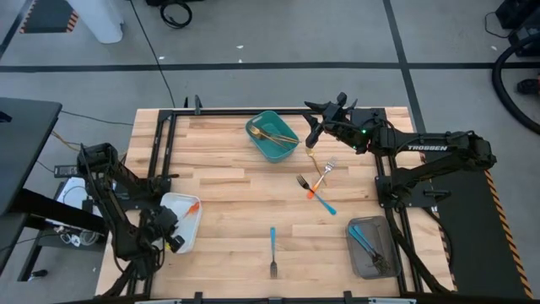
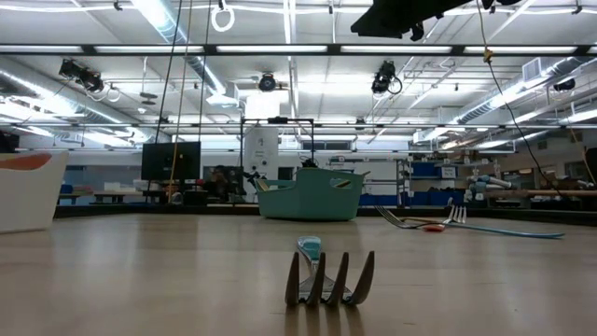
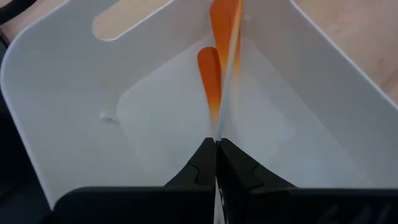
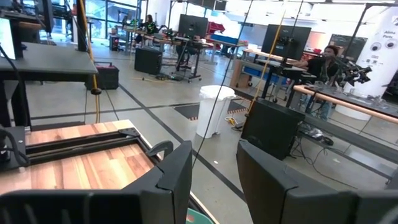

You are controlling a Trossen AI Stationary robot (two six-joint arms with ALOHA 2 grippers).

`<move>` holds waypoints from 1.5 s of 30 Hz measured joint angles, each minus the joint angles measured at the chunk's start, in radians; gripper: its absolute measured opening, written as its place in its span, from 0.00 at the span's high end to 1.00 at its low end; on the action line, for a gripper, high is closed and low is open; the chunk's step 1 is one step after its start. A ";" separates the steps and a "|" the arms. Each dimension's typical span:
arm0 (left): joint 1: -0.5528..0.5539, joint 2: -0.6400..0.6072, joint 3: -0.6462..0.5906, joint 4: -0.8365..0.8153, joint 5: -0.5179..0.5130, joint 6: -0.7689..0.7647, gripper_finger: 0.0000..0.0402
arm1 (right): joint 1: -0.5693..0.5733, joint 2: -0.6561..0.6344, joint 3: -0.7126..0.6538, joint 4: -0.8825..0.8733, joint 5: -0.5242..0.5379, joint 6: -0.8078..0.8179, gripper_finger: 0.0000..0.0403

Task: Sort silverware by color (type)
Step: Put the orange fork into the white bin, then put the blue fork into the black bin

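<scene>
The left gripper (image 3: 216,163) is pinched on an orange-handled utensil (image 3: 225,37) hanging inside the white tray (image 3: 68,93), so it should let go low, while the right gripper (image 4: 214,177), jaws apart and empty, hovers beside the teal bin (image 1: 272,135).

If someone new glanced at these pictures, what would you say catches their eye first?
Probably the teal bin at the far edge of the table, with gold utensils inside, and the right tool open just beside it. Next, the left tool at the near left corner, shut on an orange-handled utensil above the white tray. A blue-handled fork lies alone near the front edge.
</scene>
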 joint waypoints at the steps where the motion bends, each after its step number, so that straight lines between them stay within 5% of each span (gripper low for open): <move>1: 0.000 -0.001 -0.005 0.004 0.000 0.000 0.97 | 0.000 0.000 0.000 0.000 0.000 0.000 0.67; 14: 0.006 -0.001 -0.078 0.131 0.009 0.005 0.96 | 0.000 0.000 0.000 -0.004 0.000 0.000 0.67; 25: 0.068 -0.003 -0.075 0.131 0.070 0.063 0.69 | 0.000 0.000 0.000 -0.026 -0.001 0.016 0.67; 36: 0.067 -0.003 0.122 -0.179 0.090 0.077 0.62 | 0.000 0.000 0.000 -0.027 -0.002 0.016 0.67; 45: 0.096 -0.003 0.203 -0.259 0.003 0.091 0.62 | 0.000 0.000 0.000 -0.027 -0.011 0.016 0.67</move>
